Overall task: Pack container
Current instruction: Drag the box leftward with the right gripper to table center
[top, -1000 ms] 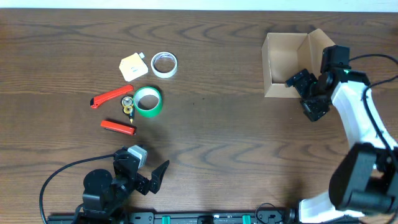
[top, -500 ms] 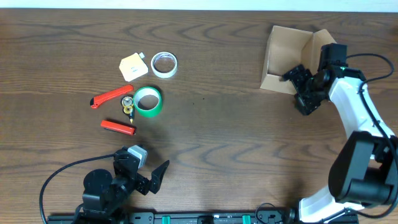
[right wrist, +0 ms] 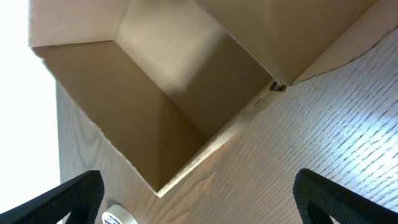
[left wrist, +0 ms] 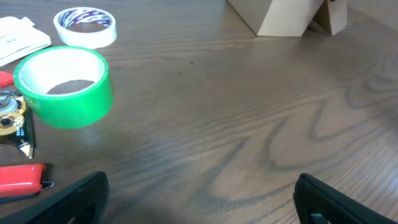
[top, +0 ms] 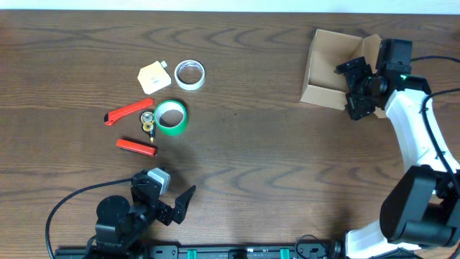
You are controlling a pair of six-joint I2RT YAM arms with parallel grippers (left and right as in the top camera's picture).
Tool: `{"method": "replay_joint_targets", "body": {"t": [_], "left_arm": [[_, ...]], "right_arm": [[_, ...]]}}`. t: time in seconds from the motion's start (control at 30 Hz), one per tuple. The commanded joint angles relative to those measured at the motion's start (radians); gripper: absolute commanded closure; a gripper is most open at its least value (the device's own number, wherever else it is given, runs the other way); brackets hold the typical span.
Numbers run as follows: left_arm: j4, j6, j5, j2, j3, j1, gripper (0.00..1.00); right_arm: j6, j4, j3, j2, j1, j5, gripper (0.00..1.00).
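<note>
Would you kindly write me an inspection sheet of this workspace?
Surface: dark wooden table, grain visible.
Job's things: container at far right, lid flap up, nothing seen inside.
Clutter: green tape roll, white tape roll, tan card, orange cutter, red stick and small brass item grouped at left.
Grippers: left gripper open and empty at the near edge; right gripper open beside the container's right wall.
Cables: left cable loops from the left arm's base; right cable runs over the right arm.
Surroundings: black rail along the near edge; otherwise nothing seen.
</note>
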Motion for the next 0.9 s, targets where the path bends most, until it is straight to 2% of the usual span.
{"method": "replay_joint_targets", "body": {"t": [0.0,0.17,0.23,0.3,0.33,0.37,0.47,0.5,0.73,0.87], "left_arm": [[0.000,-0.003,-0.003,-0.006,-0.017,0.006,0.05],[0.000,-0.003,-0.003,-0.006,-0.017,0.006,0.05],[0.000,-0.003,-0.003,-0.006,-0.017,0.006,0.05],[0.000,-0.003,-0.003,-0.006,-0.017,0.006,0.05],[0.000,-0.003,-0.003,-0.006,-0.017,0.006,0.05],[0.000,-0.003,-0.003,-0.006,-0.017,0.006,0.05],[0.000,-0.003,-0.003,-0.006,-0.017,0.006,0.05],[0.000,-0.003,-0.003,-0.006,-0.017,0.006,0.05],[0.000,-0.003,-0.003,-0.006,-0.017,0.006,0.05],[0.000,-0.003,-0.003,-0.006,-0.017,0.006,0.05]], "right_arm": [[0.064,0.000,0.007,0.064,0.026,0.021,0.01],[0.073,0.015,0.007,0.128,0.029,0.021,0.01],[0.067,0.003,0.007,0.137,0.029,0.021,0.08],[0.042,-0.004,0.007,0.138,0.029,0.021,0.26],[0.028,-0.004,0.007,0.138,0.029,0.020,0.41],[0.014,-0.006,0.007,0.136,0.029,0.015,0.63],[-0.021,-0.018,0.007,0.131,0.029,0.005,0.94],[-0.043,-0.028,0.008,0.127,0.029,0.005,0.99],[-0.287,-0.102,0.031,0.088,0.029,0.006,0.99],[-0.478,-0.192,0.082,0.072,0.032,0.006,0.99]]}}
